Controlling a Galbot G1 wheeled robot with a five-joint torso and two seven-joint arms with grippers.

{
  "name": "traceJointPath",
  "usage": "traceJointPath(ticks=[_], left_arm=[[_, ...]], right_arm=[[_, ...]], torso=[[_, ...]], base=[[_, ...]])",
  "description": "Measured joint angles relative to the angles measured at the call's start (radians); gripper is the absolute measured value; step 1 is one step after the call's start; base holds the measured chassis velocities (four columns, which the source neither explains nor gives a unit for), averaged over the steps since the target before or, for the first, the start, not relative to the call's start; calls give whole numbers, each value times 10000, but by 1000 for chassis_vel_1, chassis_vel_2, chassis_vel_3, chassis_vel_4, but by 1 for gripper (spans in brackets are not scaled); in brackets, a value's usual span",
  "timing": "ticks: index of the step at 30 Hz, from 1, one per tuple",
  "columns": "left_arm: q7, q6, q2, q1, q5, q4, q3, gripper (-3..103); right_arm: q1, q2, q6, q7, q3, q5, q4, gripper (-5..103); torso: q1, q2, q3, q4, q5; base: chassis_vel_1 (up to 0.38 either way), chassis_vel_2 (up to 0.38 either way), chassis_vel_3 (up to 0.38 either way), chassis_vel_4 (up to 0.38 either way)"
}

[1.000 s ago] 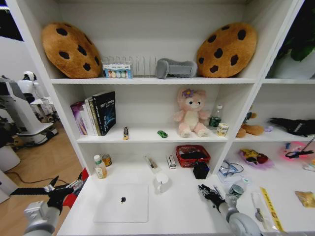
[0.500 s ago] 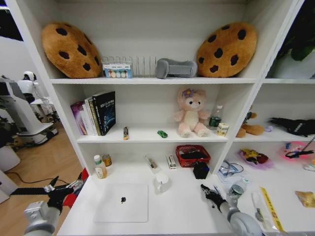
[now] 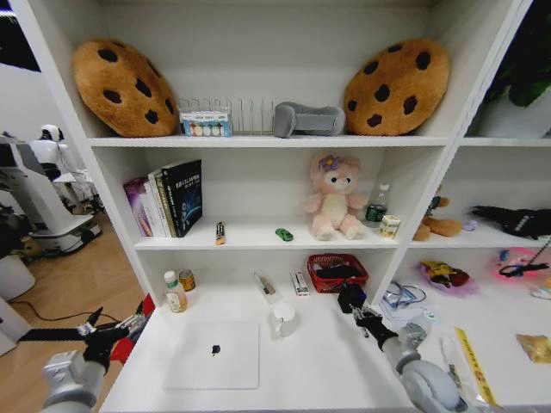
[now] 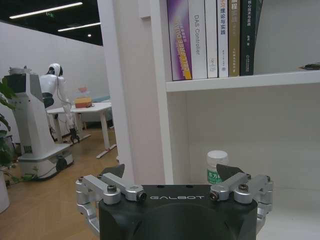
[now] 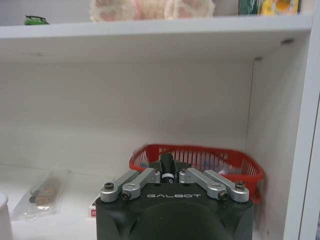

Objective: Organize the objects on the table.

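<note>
Right wrist view shows the right claw pinching a light, stiff, slippery pen mid-shaft near the black pen cup; left claw spread, idle.

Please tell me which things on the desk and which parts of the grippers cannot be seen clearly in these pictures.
- Black pen cup: head view, partly covered by the right gripper.
- What lies in the red basket: right wrist view, blurred and blocked by the gripper body.
- Mug: right wrist view, cut off by the edge.
- Bottle label: left wrist view, too small to read.
- Left gripper: open, beside the desk.
</note>
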Motion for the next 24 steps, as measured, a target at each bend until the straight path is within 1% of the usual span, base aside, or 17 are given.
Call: traceJointPath(ticks=[3, 5, 6, 7, 8, 13, 19, 24], left_arm=[[0, -1, 8, -8, -5, 0, -1, 100], [-3, 0, 34, -45, -23, 0, 6, 100], [-3, 0, 34, -45, -23, 0, 6, 100], [-8, 0, 46, -56, -25, -5, 18, 100], [-9, 0, 47, -45, -26, -22, 21, 100], [-10, 0, 7, 26, 12, -58, 24, 100], [-6, -1, -29, 73, 86, -77, 49, 100], [-4, 1, -17, 68, 92, -74, 76, 100]], right_arm=[[1, 27, 211, 2, 33, -169, -37, 12], [123, 100, 706, 295, -6, -327, -211, 12], [123, 100, 706, 295, -6, -327, -211, 12], [298, 117, 990, 408, -75, -406, -443, 12], [453, 106, 1119, 409, -111, -513, -626, 12], [925, 5, 1163, 410, -279, -548, -1028, 12], [1519, -139, 889, 504, -569, -151, -1220, 12], [1714, -195, 818, 612, -607, -67, -1272, 12]], torso=[[0, 0, 0, 0, 0], [0, 0, 0, -1, -1], [0, 0, 0, -1, -1], [1, 0, 0, 1, 1], [1, 0, 0, 1, 1], [2, 0, 0, 2, 0], [3, 0, 1, 2, 0], [3, 0, 0, 2, -1]], base=[[0, 0, 0, 0], [0, 0, 0, 0], [0, 0, 0, 0], [0, 0, 0, 0], [0, 0, 0, 0], [0, 0, 0, 0], [0, 0, 0, 0], [0, 0, 0, 0]])
